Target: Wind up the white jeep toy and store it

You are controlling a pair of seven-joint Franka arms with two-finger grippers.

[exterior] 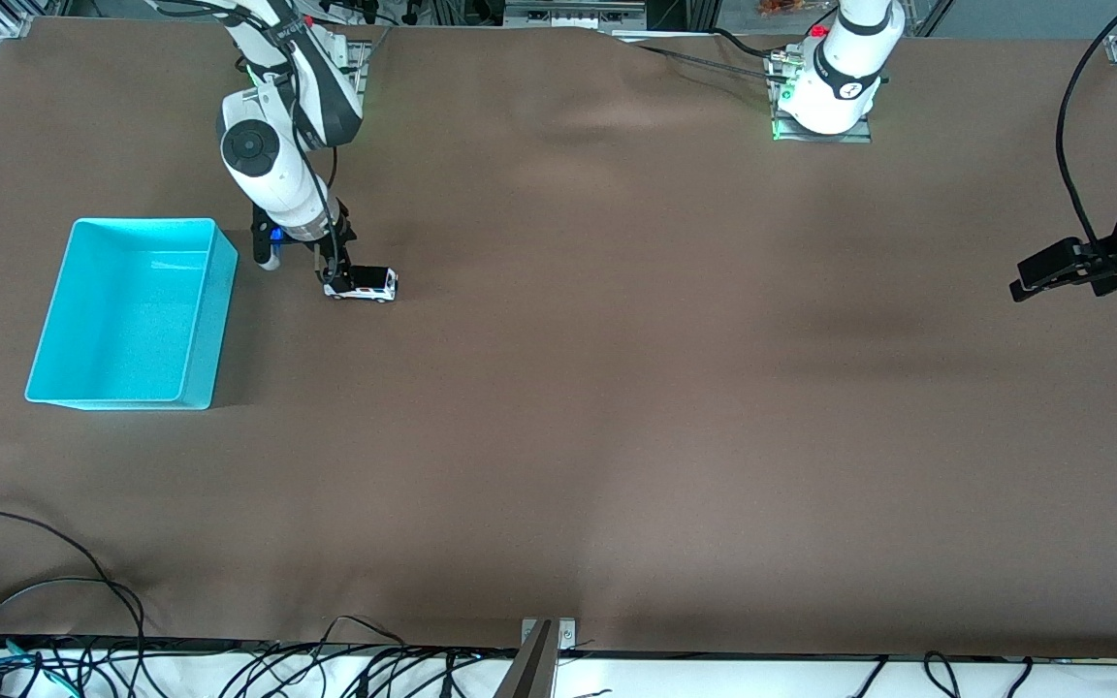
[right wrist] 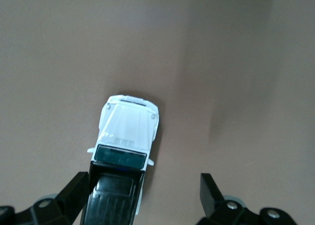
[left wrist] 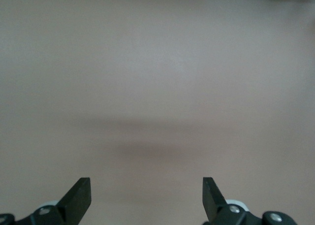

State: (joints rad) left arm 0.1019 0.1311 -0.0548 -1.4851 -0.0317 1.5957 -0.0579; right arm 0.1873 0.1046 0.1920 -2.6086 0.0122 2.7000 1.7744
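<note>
Right wrist view cuts off white jeep toy [right wrist: 125, 151] between open right tool [right wrist: 142, 195].

White jeep toy [right wrist: 124, 151]: rear end cut off by the right wrist view's edge, wheels hidden under the body. In the front view the right gripper [exterior: 334, 274] covers the jeep's end nearest the turquoise bin [exterior: 192, 393]. Left gripper [exterior: 1053, 274]: arm cut off at the frame edge.

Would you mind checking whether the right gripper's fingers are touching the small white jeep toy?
Cannot tell: in the right wrist view one finger of the open right gripper meets the white jeep toy, no gap visible.
</note>
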